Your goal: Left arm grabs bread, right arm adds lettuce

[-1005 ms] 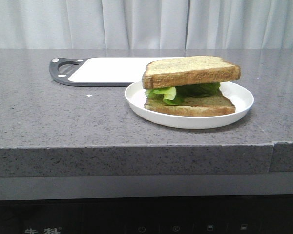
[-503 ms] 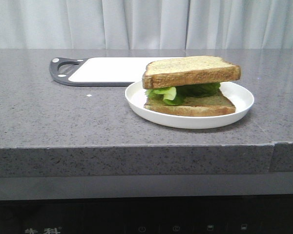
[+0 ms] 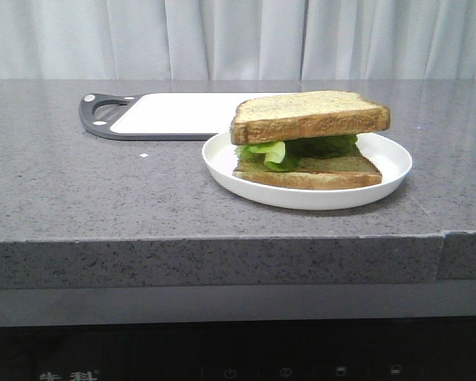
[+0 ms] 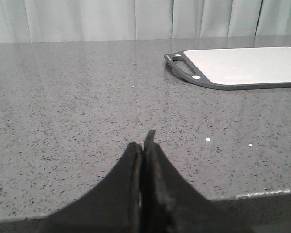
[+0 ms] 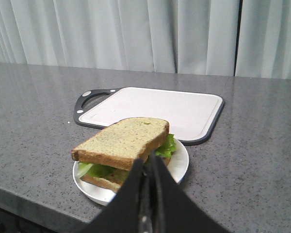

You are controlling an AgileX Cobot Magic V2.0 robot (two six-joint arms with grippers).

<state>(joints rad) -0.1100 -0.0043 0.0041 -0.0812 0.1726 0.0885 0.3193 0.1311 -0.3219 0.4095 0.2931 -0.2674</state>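
On the right half of the desk, near its front edge, a white plate [image 3: 222,161] holds a sandwich: the bread [image 3: 308,116] lies on top of the lettuce [image 3: 301,149], over a thinner slice [image 3: 317,171]. A cutting board [image 3: 170,115] sits just behind. Both grippers, left [image 4: 143,145] and right [image 5: 150,162], have fingers pressed together, holding nothing.
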